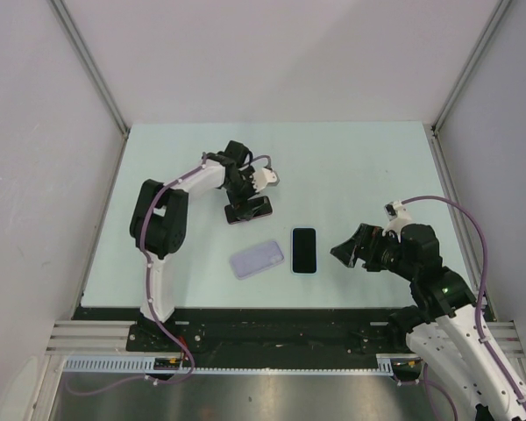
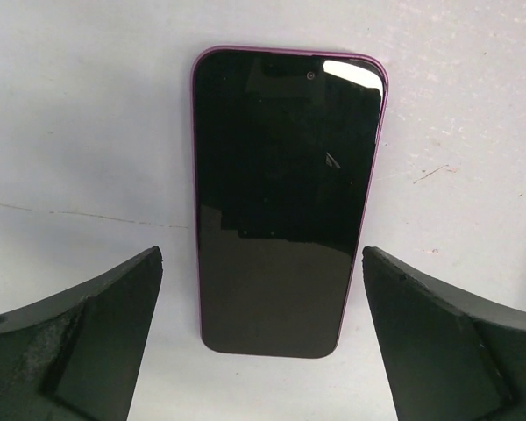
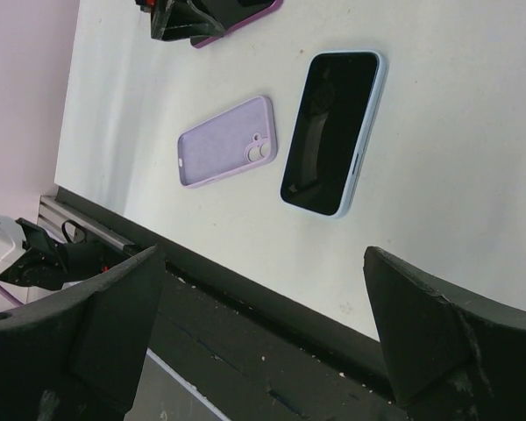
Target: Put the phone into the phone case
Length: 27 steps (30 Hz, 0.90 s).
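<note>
Two phones and a case (image 1: pixel 256 259) are laid flat on the table (image 1: pixel 359 167).

The purple phone (image 2: pixel 285 202) is set screen up on the left side, farther back than the other two things. In the top view its long axis runs roughly left to right, with the right end slightly farther back. Its front-camera end is turned away from the left wrist. It is straddled by the left gripper (image 2: pixel 263 254), whose jaws are spread to either side of it without touching.

The blue phone (image 1: pixel 304 250) is placed screen up near the middle, its long axis running near to far.

The case is found just left of it, apart from it, open side up. Its long axis is slanted and its camera cut-out end is turned toward the blue phone. It is empty.

The right gripper (image 1: pixel 344 249) is held right of the blue phone, jaws spread and nothing between them.
</note>
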### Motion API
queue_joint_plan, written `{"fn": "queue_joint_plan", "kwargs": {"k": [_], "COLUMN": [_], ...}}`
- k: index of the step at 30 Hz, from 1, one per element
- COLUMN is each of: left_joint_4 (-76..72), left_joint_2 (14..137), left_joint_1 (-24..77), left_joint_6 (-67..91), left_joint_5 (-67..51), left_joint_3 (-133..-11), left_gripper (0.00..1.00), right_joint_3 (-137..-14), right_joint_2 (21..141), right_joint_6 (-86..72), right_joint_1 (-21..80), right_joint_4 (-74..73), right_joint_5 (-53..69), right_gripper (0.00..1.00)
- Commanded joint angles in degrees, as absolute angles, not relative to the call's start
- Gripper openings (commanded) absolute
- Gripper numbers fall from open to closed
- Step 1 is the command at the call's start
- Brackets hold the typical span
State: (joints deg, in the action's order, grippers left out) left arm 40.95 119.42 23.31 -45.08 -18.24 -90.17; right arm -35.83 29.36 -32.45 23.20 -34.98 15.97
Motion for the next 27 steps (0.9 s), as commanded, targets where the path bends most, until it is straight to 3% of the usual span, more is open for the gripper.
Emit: {"fn": "queue_joint_plan", "kwargs": {"k": [1, 12, 18, 22, 27], "left_joint_4": [42.10, 39.38, 38.85, 37.62, 36.74], "left_joint_2": [120.58, 120.94, 119.97, 119.62, 117.95], "left_joint_1": [23.99, 24.79, 24.79, 24.87, 24.96], "left_joint_6": [-46.76, -46.58, -46.58, -46.58, -46.32], "left_joint_5": [-19.69, -20.13, -20.39, -18.72, -18.02], "left_joint_3": [-92.37, -89.39, -87.28, -85.61, -82.53], "left_gripper": [0.99, 0.95, 0.85, 0.71, 0.68], "right_joint_3": [-38.14, -38.14, -38.14, -38.14, -38.14], "right_joint_2": [28.65, 29.18, 28.74, 28.48, 28.39], "right_joint_6": [-32.08, -31.64, -31.73, -31.82, -31.73], "right_joint_1": [22.94, 22.68, 22.59, 22.41, 22.50], "right_joint_4": [-34.63, -34.37, -34.54, -34.63, -34.72], "right_joint_5": [16.17, 16.52, 16.70, 16.61, 16.87], "right_gripper": [1.00, 1.00, 1.00, 1.00, 1.00]}}
